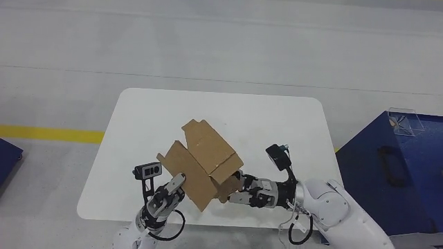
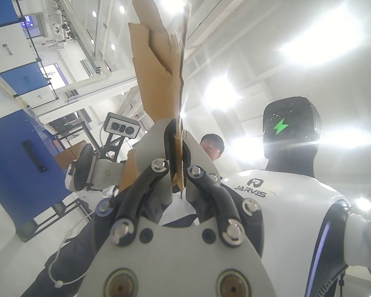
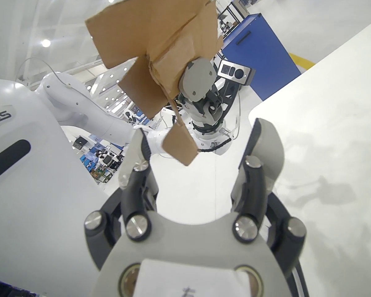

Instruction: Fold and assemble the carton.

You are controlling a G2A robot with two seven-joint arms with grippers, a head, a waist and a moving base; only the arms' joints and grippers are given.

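Left gripper [image 2: 176, 140] is clenched on one edge of the carton [image 1: 204, 158]. I see the cardboard pinched flat between its jaws, with the rest of the sheet rising past the fingertips. The carton is held up off the table [image 1: 277, 117], partly folded, flaps jutting out at angles. My right gripper [image 3: 201, 148] is released, jaws spread wide with nothing gripped. A small loose flap [image 3: 179, 145] dangles just ahead of the gap between them, and the carton's body hangs farther out beyond the tips.
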